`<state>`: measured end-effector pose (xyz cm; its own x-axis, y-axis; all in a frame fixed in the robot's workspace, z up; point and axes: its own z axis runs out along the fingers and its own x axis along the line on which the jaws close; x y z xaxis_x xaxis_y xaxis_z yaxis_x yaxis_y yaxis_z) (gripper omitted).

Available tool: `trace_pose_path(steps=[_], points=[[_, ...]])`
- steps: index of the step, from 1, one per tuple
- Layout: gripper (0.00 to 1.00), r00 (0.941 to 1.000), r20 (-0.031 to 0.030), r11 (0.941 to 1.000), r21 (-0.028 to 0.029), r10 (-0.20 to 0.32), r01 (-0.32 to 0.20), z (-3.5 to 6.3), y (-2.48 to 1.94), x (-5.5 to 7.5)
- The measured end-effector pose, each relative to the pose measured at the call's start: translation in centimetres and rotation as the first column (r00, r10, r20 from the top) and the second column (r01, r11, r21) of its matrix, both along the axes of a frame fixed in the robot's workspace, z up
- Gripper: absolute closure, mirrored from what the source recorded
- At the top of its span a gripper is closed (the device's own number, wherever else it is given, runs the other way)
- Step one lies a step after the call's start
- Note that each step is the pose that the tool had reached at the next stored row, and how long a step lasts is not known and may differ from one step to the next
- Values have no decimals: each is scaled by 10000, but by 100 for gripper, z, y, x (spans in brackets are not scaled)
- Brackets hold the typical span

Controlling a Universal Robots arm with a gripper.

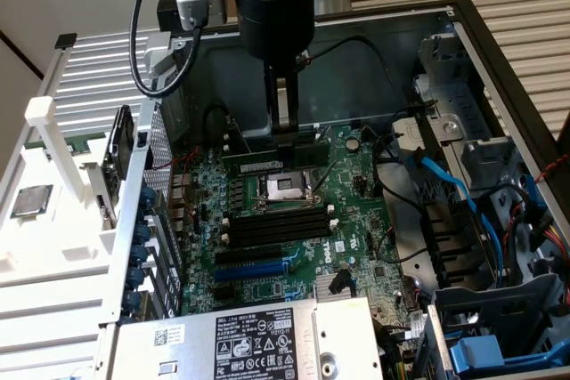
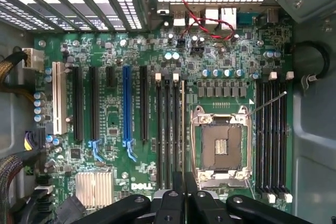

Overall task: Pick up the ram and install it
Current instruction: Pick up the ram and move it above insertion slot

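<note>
The gripper (image 1: 285, 135) is clamped on the long top edge of the ram (image 1: 267, 160), carrying the dark-green stick edge-down and level over the motherboard (image 1: 352, 215), by the CPU socket (image 1: 285, 188). Held this way, its contact edge faces the board and its length runs parallel with the black memory slots (image 1: 276, 224) just near of the socket. Whether it touches any slot I cannot tell.
</note>
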<state>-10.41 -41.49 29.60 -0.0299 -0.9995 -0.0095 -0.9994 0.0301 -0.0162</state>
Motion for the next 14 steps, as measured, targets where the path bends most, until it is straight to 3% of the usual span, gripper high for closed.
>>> trace_pose_path(steps=[2, 8, 14], points=[[88, 10000, 1, 10000, 0, -1, 1, -5, -33, 0], [88, 10000, 75, 10000, 0, -1, 1, -54, -45, 0], [88, 10000, 82, 10000, 2, -3, 3, -102, -77, -1]])
